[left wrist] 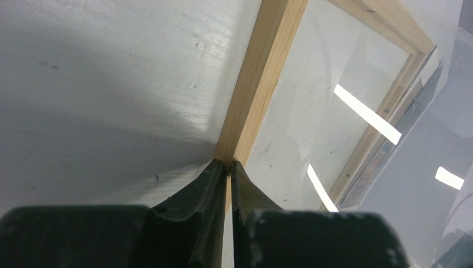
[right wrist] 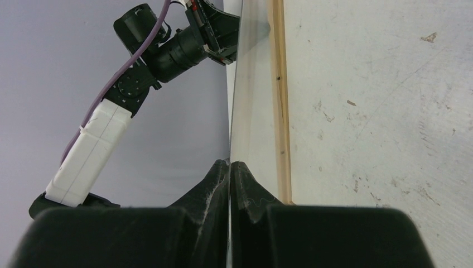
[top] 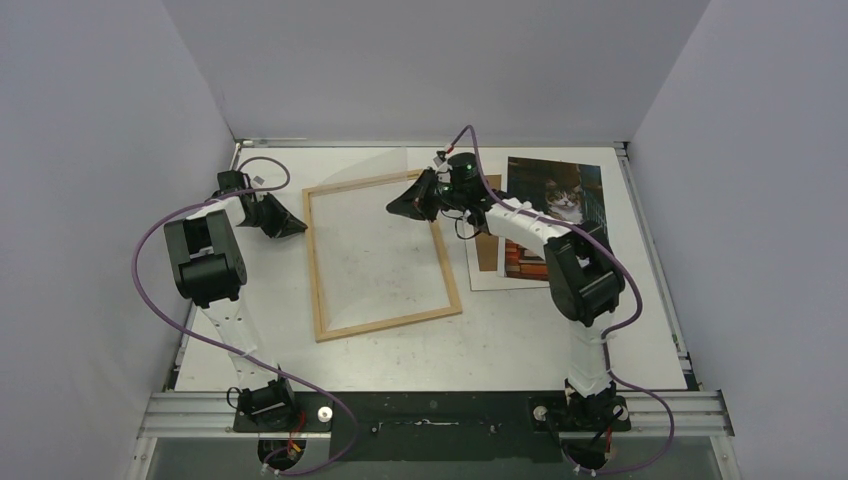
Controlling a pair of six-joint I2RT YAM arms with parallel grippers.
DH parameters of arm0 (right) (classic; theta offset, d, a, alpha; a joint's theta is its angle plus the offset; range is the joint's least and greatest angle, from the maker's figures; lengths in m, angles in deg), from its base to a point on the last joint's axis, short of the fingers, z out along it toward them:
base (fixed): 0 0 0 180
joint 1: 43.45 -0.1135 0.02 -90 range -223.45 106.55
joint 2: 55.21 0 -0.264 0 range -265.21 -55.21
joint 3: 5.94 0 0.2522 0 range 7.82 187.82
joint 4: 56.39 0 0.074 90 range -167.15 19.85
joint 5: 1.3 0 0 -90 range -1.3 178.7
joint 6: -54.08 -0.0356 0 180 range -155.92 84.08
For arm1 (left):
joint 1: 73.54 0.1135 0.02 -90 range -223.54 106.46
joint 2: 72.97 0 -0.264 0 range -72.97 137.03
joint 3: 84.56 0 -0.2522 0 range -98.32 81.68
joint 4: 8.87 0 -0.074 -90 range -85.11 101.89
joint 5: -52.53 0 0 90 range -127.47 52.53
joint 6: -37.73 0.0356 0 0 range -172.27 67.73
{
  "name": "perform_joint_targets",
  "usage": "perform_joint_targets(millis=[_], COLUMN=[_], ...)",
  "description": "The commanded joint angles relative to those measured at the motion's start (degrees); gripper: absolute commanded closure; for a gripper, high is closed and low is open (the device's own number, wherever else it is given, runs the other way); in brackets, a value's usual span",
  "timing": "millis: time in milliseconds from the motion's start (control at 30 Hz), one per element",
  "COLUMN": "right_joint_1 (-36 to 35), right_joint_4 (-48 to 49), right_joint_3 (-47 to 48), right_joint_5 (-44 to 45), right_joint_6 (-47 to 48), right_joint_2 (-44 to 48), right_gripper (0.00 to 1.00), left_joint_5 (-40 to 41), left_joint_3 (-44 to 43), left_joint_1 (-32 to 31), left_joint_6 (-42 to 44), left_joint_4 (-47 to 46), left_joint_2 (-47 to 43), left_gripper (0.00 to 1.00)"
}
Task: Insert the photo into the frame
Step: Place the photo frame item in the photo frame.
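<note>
ROBOT ARMS AT WORK ON A PICTURE FRAME: The frame (top: 390, 325) lies flat on the table (top: 500, 345) with its opening bare, so the print is not yet in. At the frame's far right corner, the right gripper (top: 396, 205) pinches the thin edge of a clear pane (right wrist: 248, 100) and holds it tilted up off the wood. The left gripper (top: 300, 229), fingers pressed together, rests its tips on the frame's left rail and appears to be pinning it down. The photo (top: 560, 190), tabby cat face up, lies just right of the frame, partly under the right arm and overlapping a brown backing board (top: 488, 250). The step in hand looks like laying the pane into the frame. That calls for a slow lowering, a square grip so the sheet cannot twist or slip, firm pressure on the left rail so the frame does not shift, and a landing inside the frame's opening.
</note>
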Motion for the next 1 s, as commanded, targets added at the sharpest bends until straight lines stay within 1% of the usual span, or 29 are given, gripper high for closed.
perform_joint_targets(millis=[0,167,267,400,467,567,667,767,833,967], right_joint_1=[0.0,0.8,0.8,1.0,1.1,0.8,0.9,1.0,1.3,2.2], right_joint_4=[-1.1,-3.9,-4.2,-3.9,-6.0,-6.0,-10.1,-11.7,-14.3,-17.1], right_joint_3=[0.0,2.5,3.7,4.3,5.2,6.5,7.8,7.6,7.8,6.9], right_joint_5=[-4.2,-5.8,-6.6,-6.2,-5.1,-4.5,-3.8,-3.9,-3.7,-3.6], right_joint_6=[2.9,7.0,7.8,6.5,5.9,5.3,7.5,10.5,13.8,19.5], right_joint_2=[5.3,3.9,2.5,1.6,1.2,0.7,-0.2,-1.1,-1.9,-2.8], right_gripper=[1.00,1.00,1.00,1.00,1.00,1.00,1.00,1.00,0.96,0.80], left_joint_5=[3.5,3.1,2.9,2.8,2.8,2.8,2.7,2.7,2.6,2.6], left_joint_3=[-0.4,-0.4,-0.4,-0.3,-0.3,-0.4,-0.4,-0.4,-0.4,-0.5], left_joint_1=[-0.8,-0.8,-0.8,-0.9,-0.9,-1.0,-1.1,-1.2,-1.2,-1.2], left_joint_6=[2.3,2.5,2.5,2.6,2.6,2.5,2.5,2.5,2.5,2.6], left_joint_4=[0.8,0.7,0.7,0.7,0.7,0.6,0.7,0.7,0.7,0.7], left_joint_2=[2.8,2.9,3.0,2.9,2.9,2.9,3.0,3.0,3.0,3.0], left_gripper=[0.94,0.94,0.94,0.94,0.94,0.94,0.94,0.94,0.94,0.94])
